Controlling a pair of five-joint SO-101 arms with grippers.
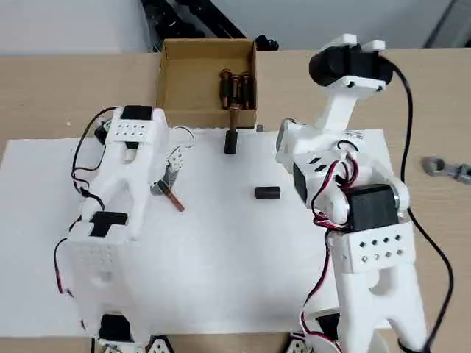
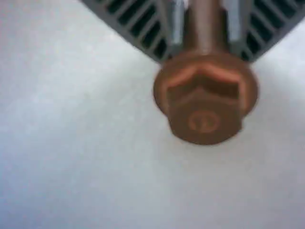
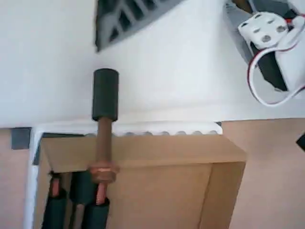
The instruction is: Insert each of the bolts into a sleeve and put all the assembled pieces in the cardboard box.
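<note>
Starting at the near edge of the bench (image 1: pixel 44 81), both arms stand side by side on the white sheet (image 1: pixel 221 272). The left gripper (image 1: pixel 169 179) sits toward the left edge, tilted down and clamped tight on a copper bolt (image 1: pixel 175 199). The bolt slants down to the sheet. From the left wrist, the gripper (image 2: pixel 205 21) pinches the shank, and the hex head (image 2: pixel 205 107) hangs just over the white surface.

The right arm is folded up by the right edge. One gray finger (image 3: pixel 126 19) of the right gripper (image 3: pixel 133 16) shows over the sheet, and I cannot tell whether that gripper is wide or narrow.

Mid-sheet, between the arms, a loose black sleeve (image 1: pixel 267 193) lies on its side, well apart from the held bolt.

Further back a sleeved bolt (image 1: pixel 231 136) straddles the near wall of the box (image 1: pixel 171 77). Its sleeve end (image 3: pixel 105 94) rests on the sheet, the shank crosses the rim, and the head (image 3: pixel 101 171) is inside.

The box sits at the far edge, touching the sheet. In its right part, finished pieces (image 1: pixel 235 87) lie side by side, and their black sleeves (image 3: pixel 81 205) show from the right wrist.

Out by the right edge, off the sheet, a wrench (image 1: pixel 445 168) lies on bare bench.
</note>
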